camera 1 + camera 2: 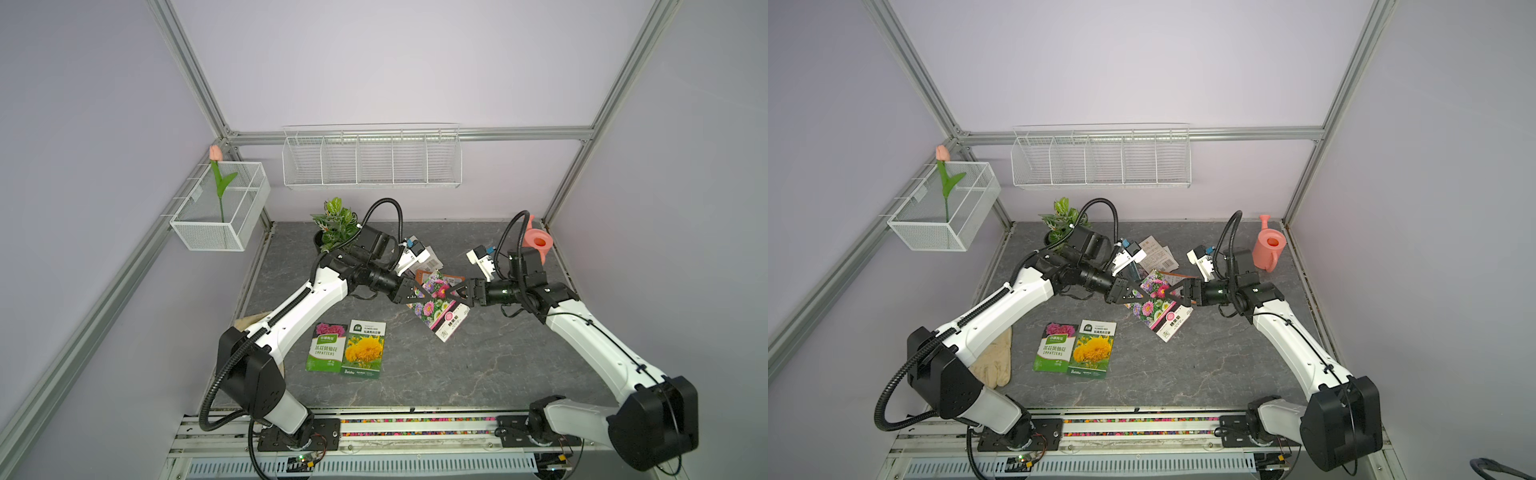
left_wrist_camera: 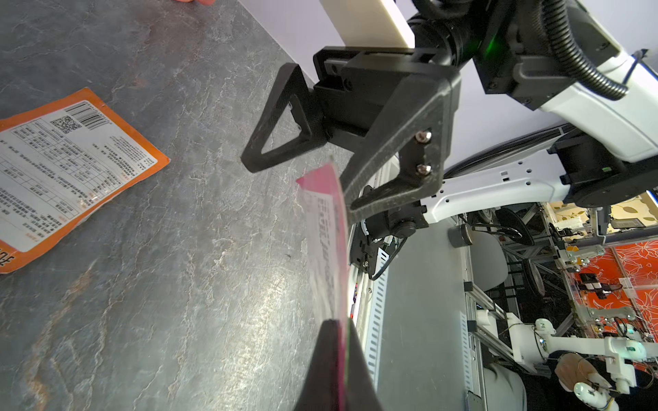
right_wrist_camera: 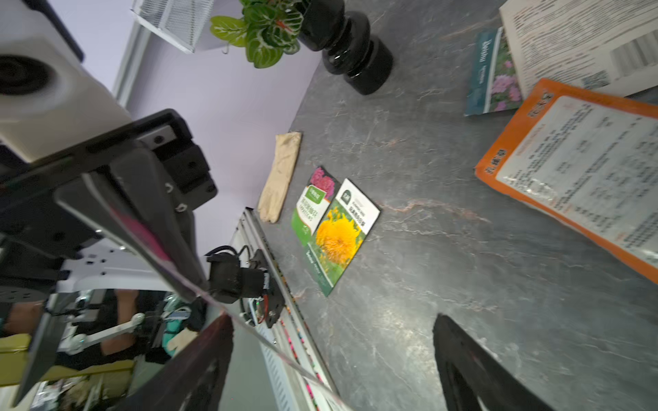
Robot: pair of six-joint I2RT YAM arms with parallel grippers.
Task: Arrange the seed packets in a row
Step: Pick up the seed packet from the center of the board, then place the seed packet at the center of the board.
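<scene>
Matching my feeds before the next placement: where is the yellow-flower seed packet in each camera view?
Top views: the yellow-flower packet lies flat on the front part of the table, nearer the left arm, in both.
Left wrist: not in it.
Right wrist: the yellow-flower packet lies between the beige glove and the orange-backed packet.
Shared landmark: the green packet lying against its side.

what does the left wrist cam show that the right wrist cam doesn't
Only left wrist: the right arm and the whole right tool, jaws apart. Only right wrist: the glove, the potted plant, the teal packet, and the green packet beside the sunflower packet. Both: the orange-backed packet, the pink-edged packet edge-on, and the table.
</scene>
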